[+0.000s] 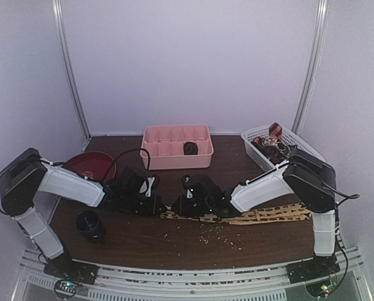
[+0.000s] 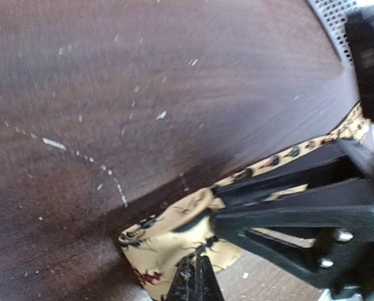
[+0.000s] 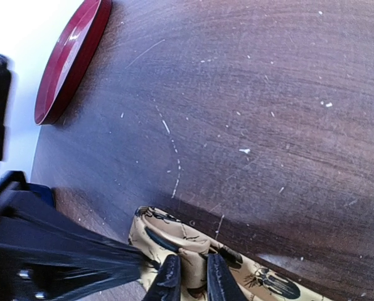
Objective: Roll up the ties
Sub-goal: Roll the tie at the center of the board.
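Observation:
The tan tie (image 1: 268, 215) with a brown beetle pattern lies along the table's front, its left end folded into the start of a roll. My left gripper (image 1: 162, 208) and right gripper (image 1: 176, 207) meet at that end. In the left wrist view my left gripper (image 2: 196, 279) is shut on the folded end of the tie (image 2: 159, 235). In the right wrist view my right gripper (image 3: 193, 276) pinches an upright fold of the tie (image 3: 168, 235) between its fingers. A dark rolled tie (image 1: 190, 148) sits in the pink tray (image 1: 168, 141). More ties (image 1: 273, 139) lie in the white basket (image 1: 303, 145).
A red plate (image 1: 90, 164) lies at the back left and also shows in the right wrist view (image 3: 71, 63). A black cup (image 1: 90, 224) stands at the front left. White crumbs (image 1: 215, 235) are scattered on the table in front of the tie.

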Action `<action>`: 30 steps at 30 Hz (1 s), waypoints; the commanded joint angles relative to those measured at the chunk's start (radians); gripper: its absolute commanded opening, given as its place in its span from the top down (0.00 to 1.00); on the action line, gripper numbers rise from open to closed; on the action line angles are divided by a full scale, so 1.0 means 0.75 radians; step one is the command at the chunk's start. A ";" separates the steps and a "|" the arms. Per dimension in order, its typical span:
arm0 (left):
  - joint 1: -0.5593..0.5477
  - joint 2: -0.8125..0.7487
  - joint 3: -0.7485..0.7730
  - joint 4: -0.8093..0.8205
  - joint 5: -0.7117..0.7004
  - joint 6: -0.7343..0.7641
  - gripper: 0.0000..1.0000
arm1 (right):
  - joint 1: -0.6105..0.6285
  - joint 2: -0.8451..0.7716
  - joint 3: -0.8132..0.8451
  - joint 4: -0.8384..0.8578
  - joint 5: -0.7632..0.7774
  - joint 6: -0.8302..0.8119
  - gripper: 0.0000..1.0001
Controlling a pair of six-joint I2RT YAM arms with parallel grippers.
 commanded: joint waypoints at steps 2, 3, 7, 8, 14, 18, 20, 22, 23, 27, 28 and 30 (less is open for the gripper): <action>0.004 0.050 0.004 0.074 0.012 0.025 1.00 | 0.007 -0.055 0.024 -0.072 0.031 -0.006 0.82; 0.004 0.051 0.009 0.064 0.003 0.029 1.00 | 0.008 -0.060 0.027 -0.087 0.033 -0.008 0.81; 0.003 0.050 0.010 0.045 -0.016 0.032 1.00 | 0.017 -0.055 0.019 -0.129 0.053 0.004 0.78; 0.004 0.050 0.007 0.046 -0.017 0.032 1.00 | 0.018 -0.051 0.015 -0.129 0.053 0.009 0.77; 0.003 0.063 0.000 0.054 -0.017 0.023 1.00 | 0.019 0.000 0.029 -0.139 0.026 0.013 0.80; 0.004 0.064 -0.002 0.052 -0.022 0.016 1.00 | 0.019 -0.001 0.014 -0.135 0.019 0.025 0.79; 0.004 0.066 -0.002 0.045 -0.033 0.017 1.00 | 0.020 -0.024 0.009 -0.130 0.028 0.027 0.76; 0.004 0.063 -0.003 0.040 -0.040 0.016 1.00 | 0.020 -0.056 0.017 -0.150 0.048 0.019 0.75; 0.003 0.061 -0.005 0.038 -0.042 0.012 1.00 | 0.019 -0.071 0.018 -0.159 0.056 0.014 0.75; 0.004 0.062 -0.007 0.036 -0.047 0.011 1.00 | 0.023 -0.110 0.020 -0.161 0.060 0.008 0.77; 0.004 0.063 -0.007 0.036 -0.048 0.011 1.00 | 0.024 -0.112 0.022 -0.160 0.057 0.011 0.79; 0.004 0.063 -0.002 0.032 -0.053 0.009 1.00 | 0.033 -0.112 0.029 -0.160 0.054 0.010 0.82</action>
